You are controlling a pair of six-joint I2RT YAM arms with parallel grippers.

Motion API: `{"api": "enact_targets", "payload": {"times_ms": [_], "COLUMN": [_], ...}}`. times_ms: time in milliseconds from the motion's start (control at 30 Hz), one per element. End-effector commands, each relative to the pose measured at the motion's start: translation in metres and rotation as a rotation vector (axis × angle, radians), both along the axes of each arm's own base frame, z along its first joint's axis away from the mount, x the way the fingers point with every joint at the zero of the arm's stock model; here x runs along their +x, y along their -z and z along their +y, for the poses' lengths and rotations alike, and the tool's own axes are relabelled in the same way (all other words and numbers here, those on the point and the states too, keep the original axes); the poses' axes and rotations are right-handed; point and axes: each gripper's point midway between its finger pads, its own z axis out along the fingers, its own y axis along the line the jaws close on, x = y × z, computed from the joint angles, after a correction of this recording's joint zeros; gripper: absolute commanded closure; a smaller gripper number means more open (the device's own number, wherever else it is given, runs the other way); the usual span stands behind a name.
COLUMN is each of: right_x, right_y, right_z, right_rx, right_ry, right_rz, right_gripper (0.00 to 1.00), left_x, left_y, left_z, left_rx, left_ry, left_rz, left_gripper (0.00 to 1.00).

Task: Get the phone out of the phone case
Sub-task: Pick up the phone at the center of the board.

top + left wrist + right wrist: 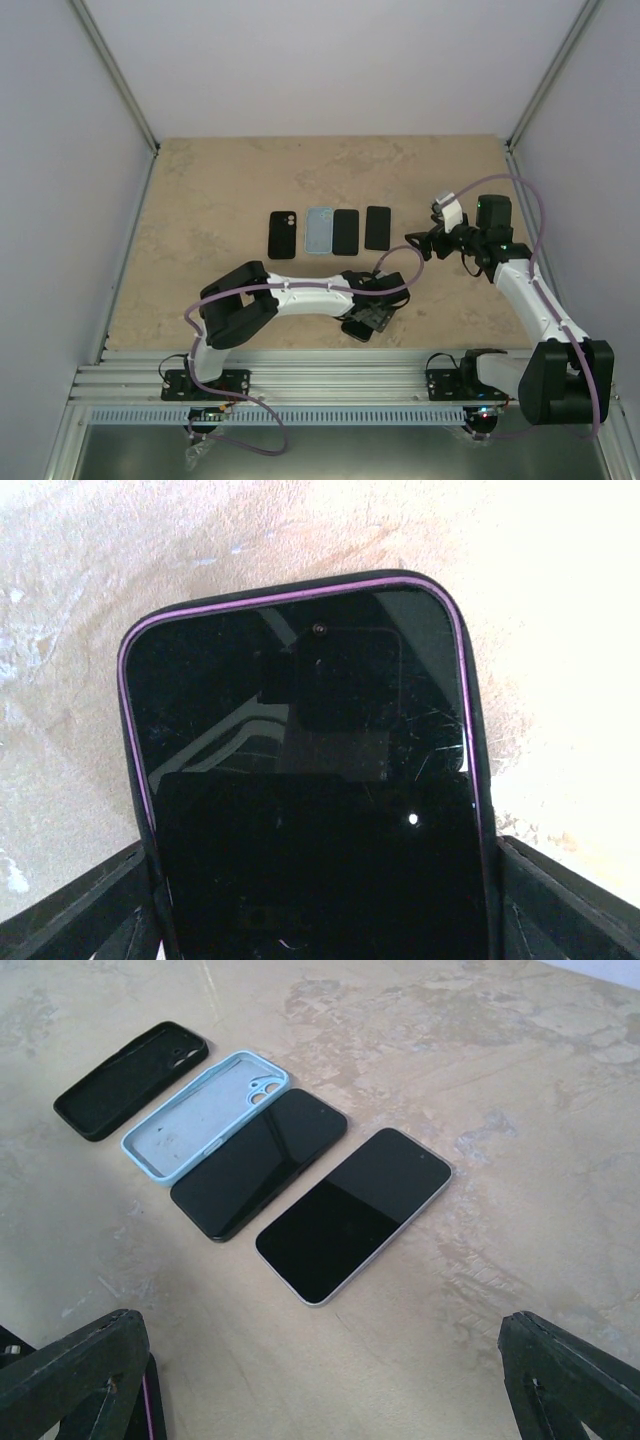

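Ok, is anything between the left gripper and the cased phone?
Nothing visible. The left gripper straddles the cased phone, with a finger close beside each long edge. The row of other cases and phones lies farther away.

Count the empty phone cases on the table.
2: a black case at the row's left end, a light blue case beside it. A third case, at the left gripper, holds a phone.

The left arm (300, 295) stretches low and across to the right, and the left hand (375, 318) is tilted downward with its fingers spread wide. The right arm (530, 300) is bent upward. The right hand (413, 243) is raised and turned to the left, its fingers fully apart.
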Motion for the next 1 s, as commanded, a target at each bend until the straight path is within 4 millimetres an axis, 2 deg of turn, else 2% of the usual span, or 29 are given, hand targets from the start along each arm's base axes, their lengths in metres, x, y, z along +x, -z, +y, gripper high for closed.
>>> {"api": "enact_targets", "payload": {"times_ms": [0,200,333,433,533,733,967], "right_x": [0.002,0.007,0.014,0.016,0.013,-0.005,-0.032], "right_y": [-0.011,-0.023,-0.022,-0.02,-0.023,-0.02,-0.023], "right_z": [0.001,0.003,0.003,0.007,0.02,0.048,0.083], "right_rx": [0.042,0.094,0.131,0.185,0.283,0.498,0.56], "right_ry": [0.009,0.029,0.066,0.067,0.026,-0.091,-0.228], "right_rz": [-0.027,-0.035,-0.006,0.043,0.124,0.319,0.403], "right_gripper": [0.02,0.02,0.02,0.02,0.02,0.02,0.02], "left_x": [0.016,0.035,0.048,0.067,0.078,0.081,0.083], "left_y": [-0.015,-0.067,-0.081,-0.089,-0.105,-0.138,-0.155], "left_z": [-0.004,-0.002,0.01,0.025,0.032,0.031,0.024], "left_rx": [0.028,-0.033,-0.052,-0.057,-0.082,-0.173,-0.218], "left_ry": [0.025,0.017,-0.004,-0.053,-0.077,-0.074,-0.07], "left_rz": [-0.109,-0.259,-0.315,-0.339,-0.368,-0.432,-0.446], "left_gripper": [0.35,0.49,0.53,0.54,0.55,0.56,0.56]}}
